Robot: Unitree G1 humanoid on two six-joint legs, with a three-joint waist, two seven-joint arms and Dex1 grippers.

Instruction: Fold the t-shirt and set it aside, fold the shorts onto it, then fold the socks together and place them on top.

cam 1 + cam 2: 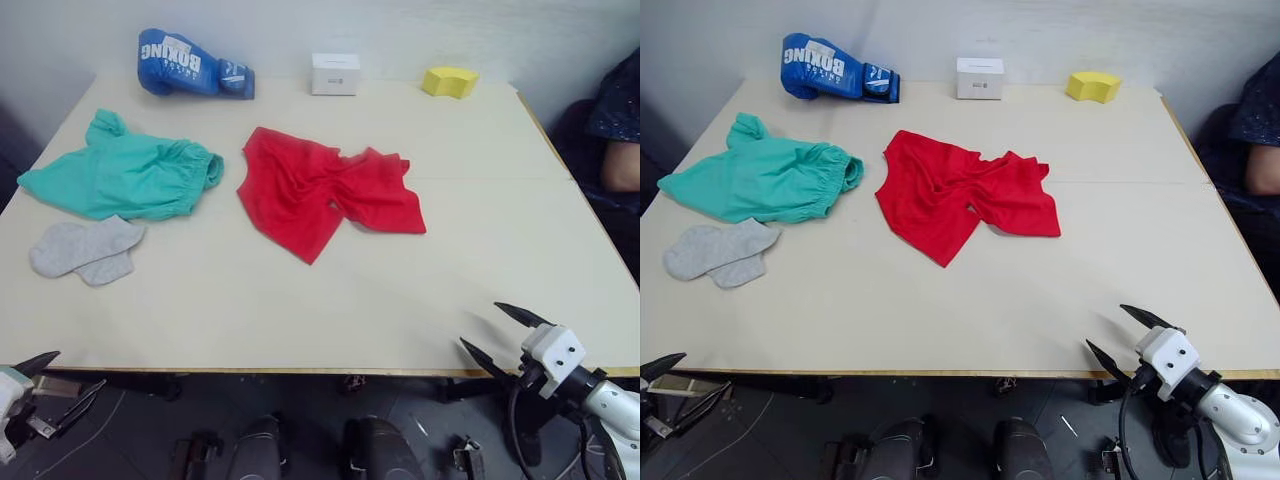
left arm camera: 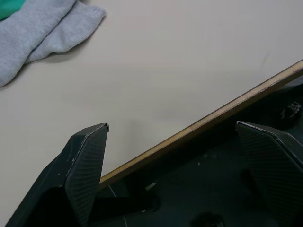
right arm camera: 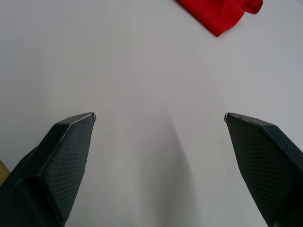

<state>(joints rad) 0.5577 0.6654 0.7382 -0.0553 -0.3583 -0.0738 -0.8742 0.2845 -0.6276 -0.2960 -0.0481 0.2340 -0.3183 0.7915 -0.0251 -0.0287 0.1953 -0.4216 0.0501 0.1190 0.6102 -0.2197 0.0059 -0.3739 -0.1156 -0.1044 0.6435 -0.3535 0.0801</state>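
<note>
Both claws hang at the desk's near edge: the right gripper [image 1: 497, 330] at the near right corner with fingers spread wide and empty, the left gripper [image 2: 173, 127] below the near left corner. On the desk [image 1: 480, 260] the crumpled t-shirt [image 1: 325, 190] lies mid-desk, the shorts [image 1: 125, 175] by the left edge, the socks [image 1: 85, 250] overlapping just in front of them. A boxing glove [image 1: 190, 64], white box [image 1: 335, 73] and yellow block [image 1: 450, 81] line the far edge. Left wrist view: fingers wide apart straddling the desk edge, socks beyond. Right wrist view: fingers wide over bare desk, t-shirt's corner ahead.
</note>
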